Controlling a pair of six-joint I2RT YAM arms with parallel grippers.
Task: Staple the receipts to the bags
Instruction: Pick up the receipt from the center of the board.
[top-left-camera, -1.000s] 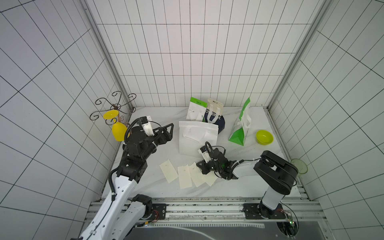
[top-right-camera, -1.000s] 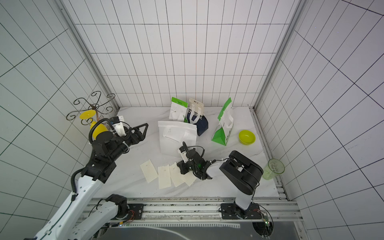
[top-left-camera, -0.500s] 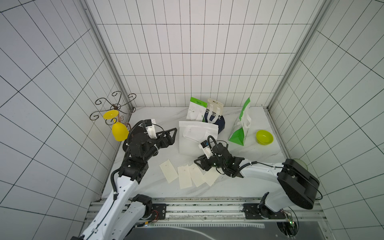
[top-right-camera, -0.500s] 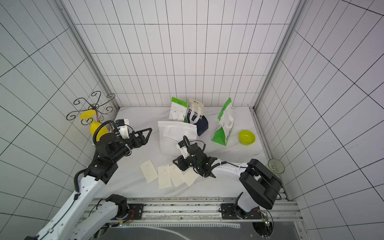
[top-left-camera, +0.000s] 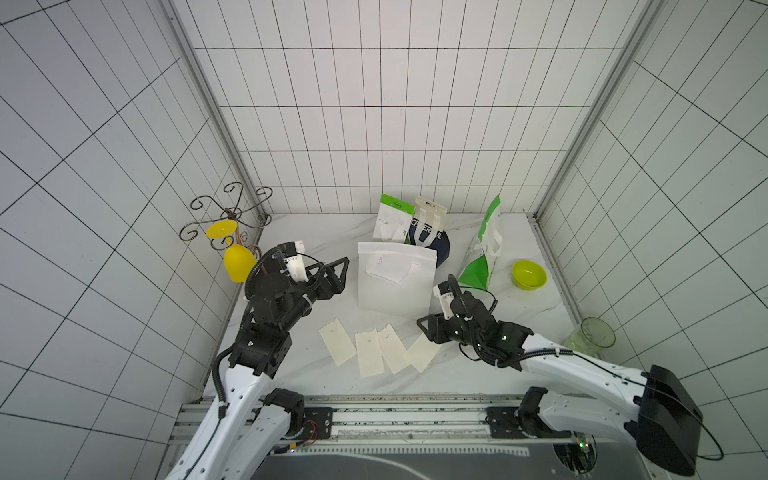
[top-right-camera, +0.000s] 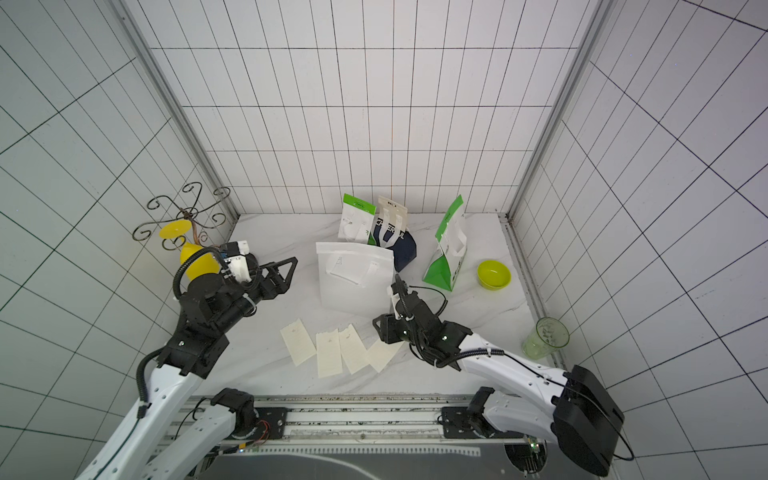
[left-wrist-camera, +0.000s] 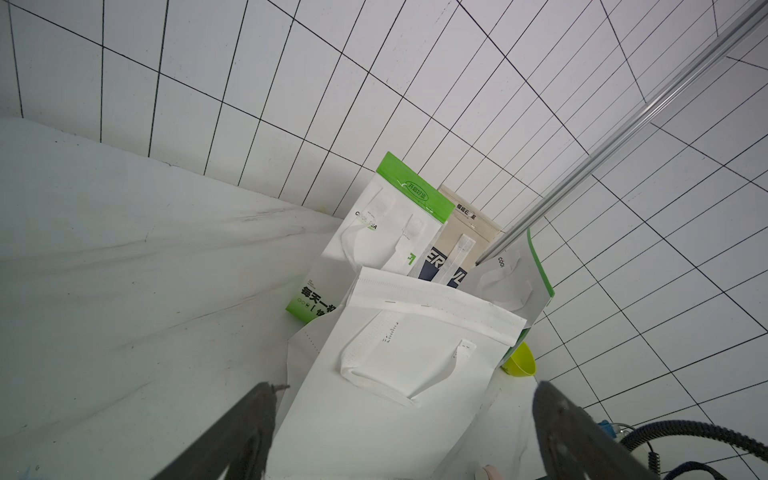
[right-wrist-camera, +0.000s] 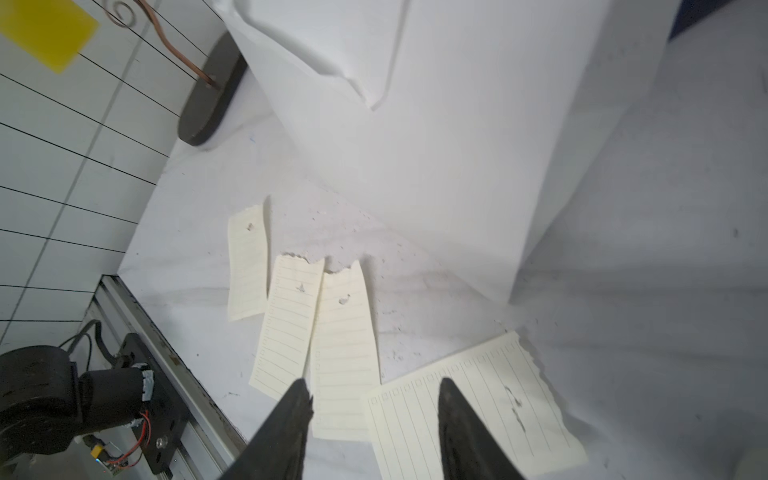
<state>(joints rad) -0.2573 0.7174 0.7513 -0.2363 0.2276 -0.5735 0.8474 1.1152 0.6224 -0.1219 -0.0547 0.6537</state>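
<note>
Both top views give the full layout. The four receipts (top-left-camera: 369, 353) (top-right-camera: 328, 353) fan out on the counter (top-left-camera: 320, 245) at 6 o'clock from the plain white bag (top-left-camera: 395, 286). The other bags sit behind it:
- a green-topped one (top-left-camera: 390, 220) at 12 o'clock
- the navy one (top-left-camera: 439, 249) at 1 o'clock
- an upright green-and-white one (top-left-camera: 482, 257) at 2 o'clock

There's a lime bowl (top-left-camera: 528, 274) at 3 o'clock from that last bag, and a clear green cup (top-left-camera: 590, 337) at 5 o'clock from the bowl. A wire stand (top-left-camera: 226, 208) with a yellow goblet (top-left-camera: 239, 262) stands at 9 o'clock by the wall.

From up there the receipts just look like blank cream slips. The right wrist view is the one that shows their ruled lines, the little checkboxes, ragged ends and a small dark mark near the torn end of each (right-wrist-camera: 289, 324). The left wrist view adds the white bag's flat handle and a few short dark dashes on its folded top band (left-wrist-camera: 415, 303), plus print on the green-topped bag.

The left arm rises from the rail with its elbow bent and its wrist above the counter. The left fingers (top-left-camera: 334, 262) (left-wrist-camera: 245, 432) point toward 3 o'clock at the white bag, spread wide with nothing between them.

The right arm stretches low from its base at 5 o'clock. The right fingers (top-left-camera: 430, 330) (right-wrist-camera: 286, 432) point toward 9 o'clock over the rightmost receipt (right-wrist-camera: 473, 411). They're parted about halfway and gripping nothing, and that receipt lies flat on the counter. The tips are well above it.
</note>
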